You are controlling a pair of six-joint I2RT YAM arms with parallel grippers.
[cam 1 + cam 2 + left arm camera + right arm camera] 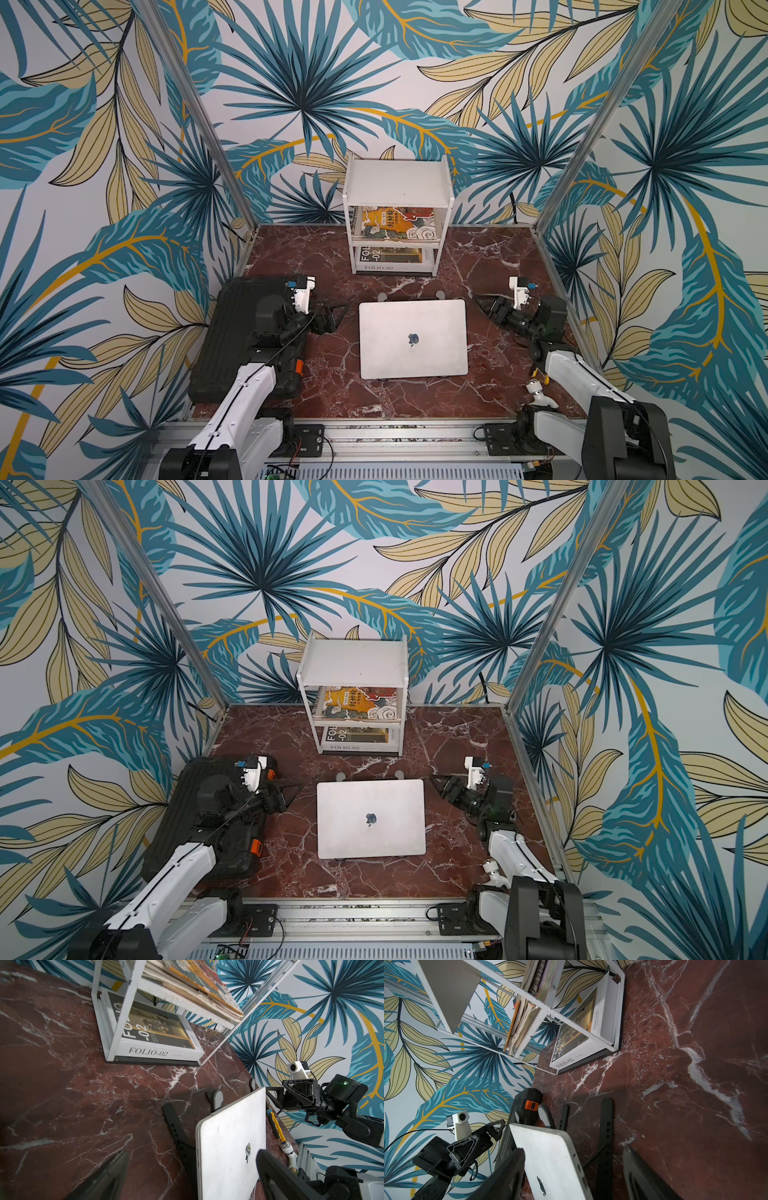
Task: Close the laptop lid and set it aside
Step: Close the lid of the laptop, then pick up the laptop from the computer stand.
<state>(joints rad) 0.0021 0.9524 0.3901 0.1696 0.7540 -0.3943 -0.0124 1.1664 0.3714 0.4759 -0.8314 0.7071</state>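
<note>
The silver laptop (413,338) (371,818) lies in the middle of the marble table, raised on a stand. Its lid (230,1147) (550,1157) is down flat on the base, apple logo up. My left gripper (337,315) (291,791) hovers just off the laptop's far left corner, open and holding nothing. My right gripper (478,301) (434,781) hovers off the far right corner, also open and empty. In each wrist view, that gripper (192,1159) (574,1155) has one finger in front of the lid and the other over bare marble.
A white shelf (399,183) with books stands at the back centre. A black ribbed case (232,332) lies under my left arm. The dark folding stand (178,1132) (605,1126) sticks out beneath the laptop. A yellow-handled tool (276,1126) lies near the right arm.
</note>
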